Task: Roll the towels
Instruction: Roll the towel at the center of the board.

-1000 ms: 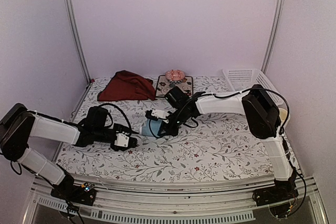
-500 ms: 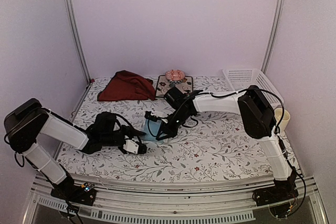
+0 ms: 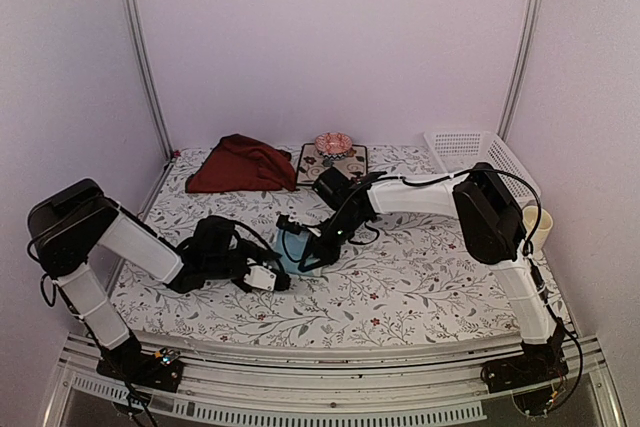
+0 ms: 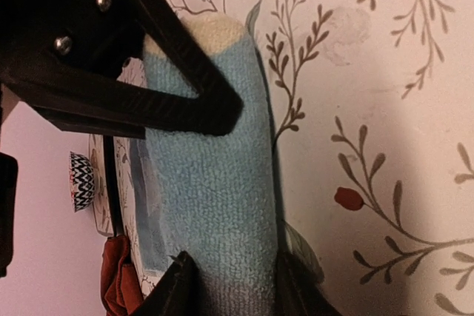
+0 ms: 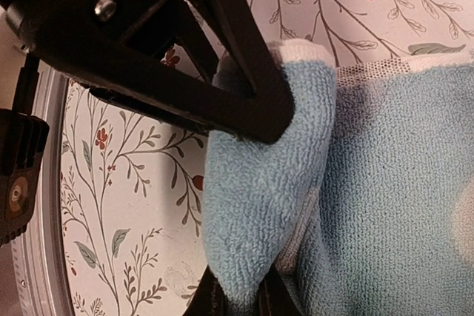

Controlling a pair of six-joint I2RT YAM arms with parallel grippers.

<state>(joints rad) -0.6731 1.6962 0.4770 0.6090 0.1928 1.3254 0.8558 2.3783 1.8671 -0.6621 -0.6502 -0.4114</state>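
- Centrally, on the bench point(image 3: 430, 282) with its white floral covering, lies the light blue towel point(image 3: 293, 245), only one edge raised into a fold between the two arms.
- Left claw point(image 3: 283, 273): reaches in low from the left and meets the near end of the fold.
- Left wrist view: the light blue towel point(image 4: 215, 183) fills the gap between the fingers of the left claw point(image 4: 222, 205). The upper finger point(image 4: 185, 101) lies against the pile, and a cream edge shows at the far end of the fold. Whether the jaws clamp it firmly cannot be told.
- Right claw point(image 3: 306, 253): comes in from the right and far side, angled down onto the top of the fold.
- Right wrist view: the right claw point(image 5: 255, 212) stands narrow, pinching a raised fold of the light blue towel point(image 5: 385, 183). A white hem runs along the cloth's upper edge.
- Dark red towel point(image 3: 240, 165): a loose heap at the far left of the bench, well apart from both claws. A corner of it shows in the left wrist view point(image 4: 118, 286).
- Square dark floral mat point(image 3: 345, 165): just beside the red heap on its right, bearing a small pink object point(image 3: 333, 143).
- White slotted basket point(image 3: 475, 152): at the far right corner, tilted against the wall.
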